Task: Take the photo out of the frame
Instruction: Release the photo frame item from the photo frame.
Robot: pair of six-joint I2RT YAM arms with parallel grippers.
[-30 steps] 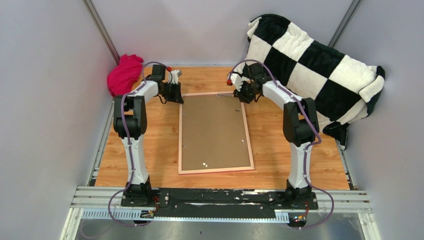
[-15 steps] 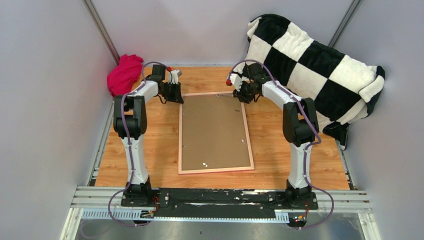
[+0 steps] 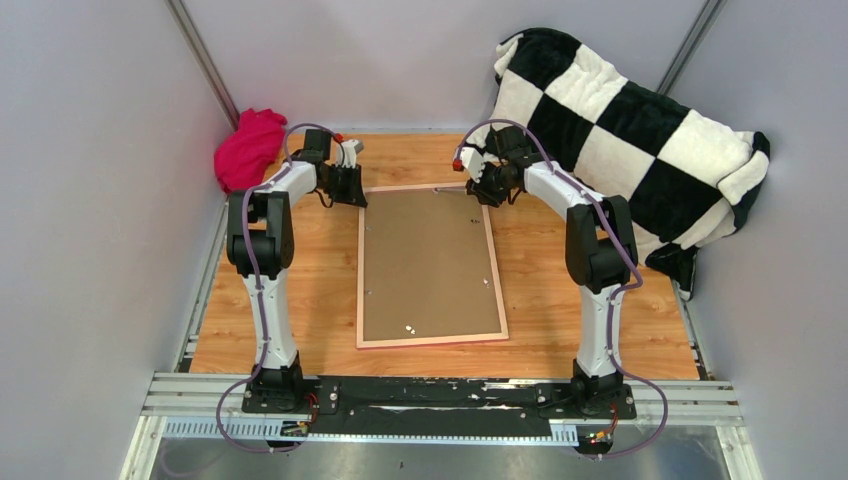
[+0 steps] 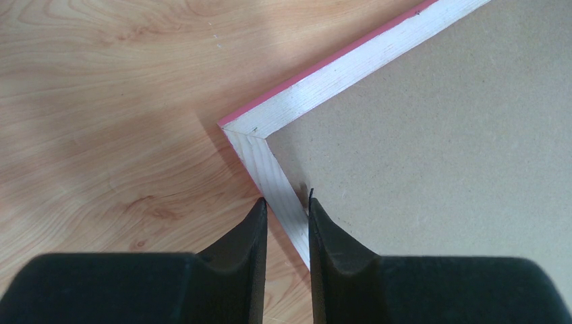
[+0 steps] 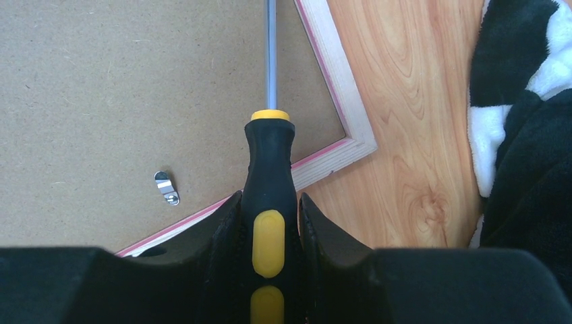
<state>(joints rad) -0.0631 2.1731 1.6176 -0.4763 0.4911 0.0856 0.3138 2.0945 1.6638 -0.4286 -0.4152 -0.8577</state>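
Both hands work the far end of the pink-edged rectangular wooden picture frame [image 3: 430, 341], which lies face down mid-desk [image 3: 300, 290].
Left hand [image 4: 286, 206] is nearly closed, its fingers pinching the frame's left rail just short of the far-left corner. Right hand [image 5: 268, 199] is clamped on a black-and-yellow-handled screwdriver [image 5: 268, 155]. The steel shaft reaches over the brown backing board [image 5: 135, 88] near the far-right corner. A small metal clip [image 5: 165, 187] sits on the board.
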